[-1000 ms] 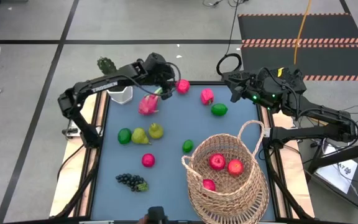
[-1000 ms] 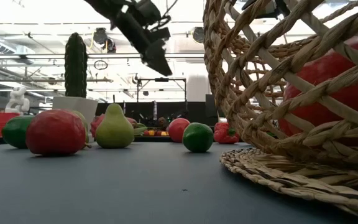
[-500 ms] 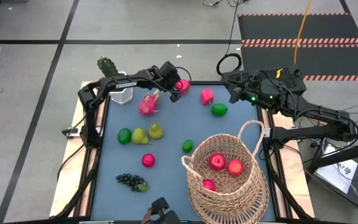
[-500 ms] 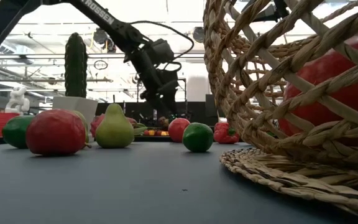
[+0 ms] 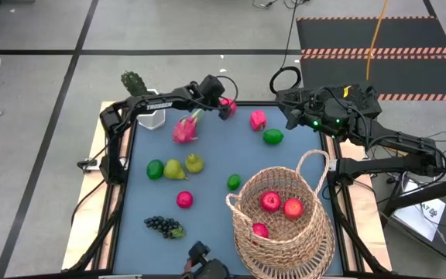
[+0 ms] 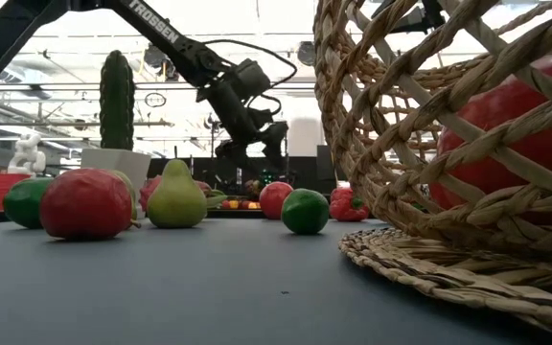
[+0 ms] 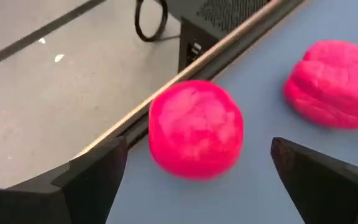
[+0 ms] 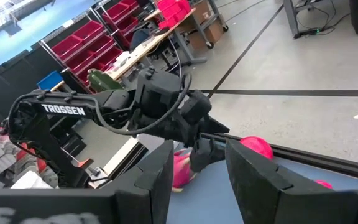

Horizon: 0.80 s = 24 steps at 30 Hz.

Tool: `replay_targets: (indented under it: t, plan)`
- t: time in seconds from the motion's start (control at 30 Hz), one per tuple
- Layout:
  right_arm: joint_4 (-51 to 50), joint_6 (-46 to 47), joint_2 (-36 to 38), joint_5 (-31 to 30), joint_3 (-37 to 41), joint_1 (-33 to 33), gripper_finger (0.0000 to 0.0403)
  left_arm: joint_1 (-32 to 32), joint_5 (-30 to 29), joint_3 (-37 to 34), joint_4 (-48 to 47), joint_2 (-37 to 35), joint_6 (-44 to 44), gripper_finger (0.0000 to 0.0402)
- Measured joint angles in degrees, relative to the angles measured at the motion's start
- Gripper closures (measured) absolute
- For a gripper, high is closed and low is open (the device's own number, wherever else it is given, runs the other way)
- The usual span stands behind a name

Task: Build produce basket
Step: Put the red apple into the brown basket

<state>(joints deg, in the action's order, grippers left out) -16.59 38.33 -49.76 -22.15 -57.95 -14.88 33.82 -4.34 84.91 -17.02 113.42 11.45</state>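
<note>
The woven basket [image 5: 281,225] sits at the table's near right with three red fruits [image 5: 270,201] inside. The other produce lies on the blue mat: a round pink fruit [image 7: 196,129] by the far edge, a dragon fruit [image 5: 185,128], a lumpy pink fruit [image 5: 258,119], limes [image 5: 272,137], pears [image 5: 175,169], a red apple [image 5: 184,199] and grapes [image 5: 163,225]. My left gripper [image 7: 197,149] is open and slants down over the round pink fruit, one finger on either side of it, without touching. My right gripper [image 8: 197,155] hangs open and holds nothing, high over the far right corner.
A green cactus [image 5: 133,80] in a white pot [image 5: 152,118] stands at the far left corner, behind my left arm. The table's far edge rail [image 7: 185,74] runs just behind the round pink fruit. Bare mat lies in the middle, between the limes and the basket.
My left gripper has come down toward the round pink fruit at the far edge, rolling about its own axis as it sank, and its fingers have spread wider. Neither the fruits nor the basket have moved.
</note>
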Motion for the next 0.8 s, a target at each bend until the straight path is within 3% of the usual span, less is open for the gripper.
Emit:
replay_targets:
  t: [0.17,0.33,0.8]
  plan:
    - [0.04,0.02,0.0,1.08,0.0,-0.01,0.0263,-0.04,-4.1,0.04,6.41,-0.17,3.64,0.0004]
    - [0.06,0.32,0.0,2.92,0.0,-0.01,0.0263,0.59,-8.71,0.06,6.03,1.01,5.06,0.0005]
    - [0.1,1.55,0.0,3.83,0.02,-0.01,0.0263,1.9,-5.23,0.23,-5.65,2.06,0.22,0.0005]
